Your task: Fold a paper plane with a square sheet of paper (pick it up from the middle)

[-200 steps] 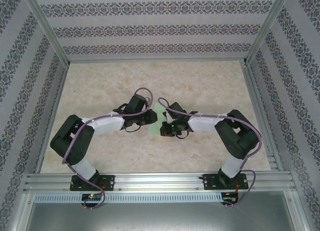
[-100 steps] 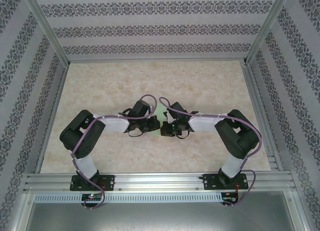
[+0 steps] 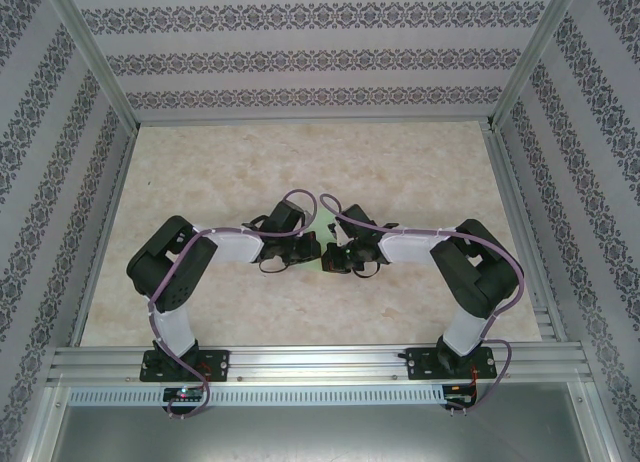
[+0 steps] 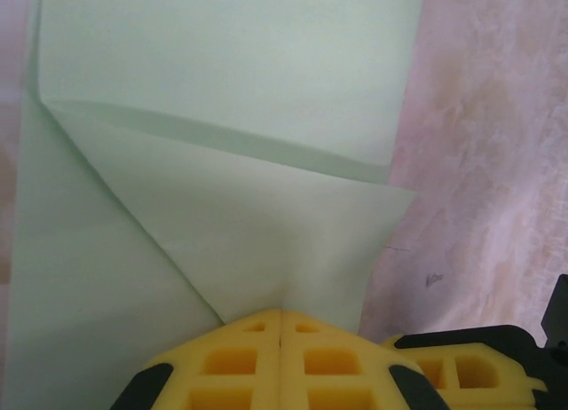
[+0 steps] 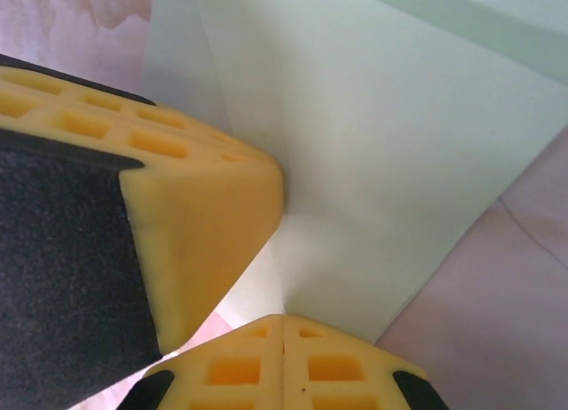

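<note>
Pale green sheet of paper (image 4: 222, 99), partly folded, lies at the middle of the table (image 3: 420, 172); left gripper (image 4: 280, 317) and right gripper (image 5: 282, 321), close together, each pinch it with pads closed.

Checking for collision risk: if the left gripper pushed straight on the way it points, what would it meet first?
The green sheet: the left gripper, fingers shut, has its tips at the folded flap. The right gripper sits beside, not ahead, though depth is unclear.
</note>
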